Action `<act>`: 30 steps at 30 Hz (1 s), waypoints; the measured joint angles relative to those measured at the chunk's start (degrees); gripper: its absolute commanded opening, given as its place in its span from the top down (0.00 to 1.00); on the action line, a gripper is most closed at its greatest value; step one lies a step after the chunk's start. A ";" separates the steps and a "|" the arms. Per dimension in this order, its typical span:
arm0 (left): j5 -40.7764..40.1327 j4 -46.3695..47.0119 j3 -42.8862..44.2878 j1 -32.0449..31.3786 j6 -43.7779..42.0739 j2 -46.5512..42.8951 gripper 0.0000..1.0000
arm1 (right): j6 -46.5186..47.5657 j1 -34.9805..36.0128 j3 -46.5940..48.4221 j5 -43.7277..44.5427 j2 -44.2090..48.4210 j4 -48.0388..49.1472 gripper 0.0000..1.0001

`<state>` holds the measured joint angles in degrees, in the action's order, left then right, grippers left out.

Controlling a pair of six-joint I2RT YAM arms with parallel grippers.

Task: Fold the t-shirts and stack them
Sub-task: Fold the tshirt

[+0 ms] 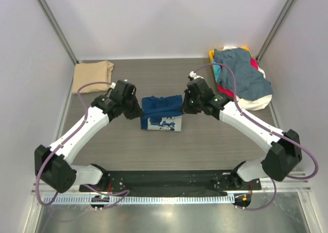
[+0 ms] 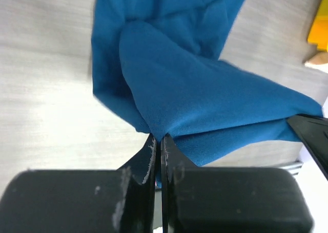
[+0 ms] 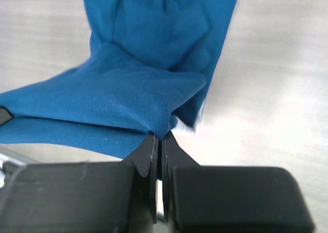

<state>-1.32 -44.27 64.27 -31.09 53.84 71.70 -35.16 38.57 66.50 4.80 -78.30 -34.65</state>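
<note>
The navy blue t-shirt (image 1: 162,111) with a white print lies partly folded at the table's middle. My left gripper (image 1: 137,110) is shut on its left edge; in the left wrist view the blue cloth (image 2: 205,94) is pinched between the fingertips (image 2: 158,141). My right gripper (image 1: 187,105) is shut on its right edge; in the right wrist view the cloth (image 3: 118,94) is lifted in a fold from the fingertips (image 3: 160,138). A folded tan t-shirt (image 1: 92,76) lies at the back left. A pile of slate-blue, red, yellow, teal and white t-shirts (image 1: 241,79) lies at the back right.
Grey walls with metal posts (image 1: 54,23) close in the table on three sides. The arms' black base bar (image 1: 164,182) runs along the near edge. A yellow patch of the pile (image 2: 318,30) shows at the right edge of the left wrist view.
</note>
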 measured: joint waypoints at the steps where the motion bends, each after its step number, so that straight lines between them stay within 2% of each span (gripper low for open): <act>1: 1.07 0.31 1.03 1.40 -0.72 1.79 1.00 | 0.87 -0.96 1.42 -0.44 -1.57 0.09 0.99; 20: 9.11 -0.68 25.83 11.41 -8.31 36.04 1.00 | 9.81 -11.34 21.73 -6.21 -28.11 -0.57 0.99; 21: 9.49 -1.14 27.39 11.85 -8.37 37.92 0.99 | 9.92 -11.69 22.86 -6.54 -29.70 -0.57 0.99; 23: 10.21 -1.53 30.32 12.76 -8.85 41.70 0.91 | 10.03 -12.41 25.31 -7.19 -33.14 -0.59 0.99; 24: 10.78 -2.34 32.33 13.29 -9.11 44.06 0.89 | 10.03 -12.83 26.88 -7.80 -35.10 -0.81 0.92; 25: 11.28 -3.10 34.53 13.70 -9.38 46.29 0.81 | 10.08 -13.11 28.15 -8.11 -36.68 -0.87 0.87; 26: 11.43 -4.09 37.16 14.25 -9.81 48.76 0.79 | 10.14 -13.55 29.57 -8.39 -38.47 -0.92 0.82; 27: 11.47 -5.57 40.50 14.88 -10.27 51.69 0.77 | 10.34 -13.97 30.73 -8.41 -39.93 -1.38 0.65; 29: 11.78 -6.93 45.99 16.37 -10.95 56.72 0.67 | 10.36 -15.21 33.57 -8.35 -42.91 -2.14 0.44; 30: 12.24 -8.96 50.14 17.40 -11.21 59.98 0.63 | 10.47 -16.17 35.47 -8.37 -44.74 -2.82 0.29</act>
<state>10.92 -53.23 114.41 -13.69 42.63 131.68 -24.69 22.39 101.97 -3.57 -123.04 -37.47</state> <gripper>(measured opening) 0.305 0.505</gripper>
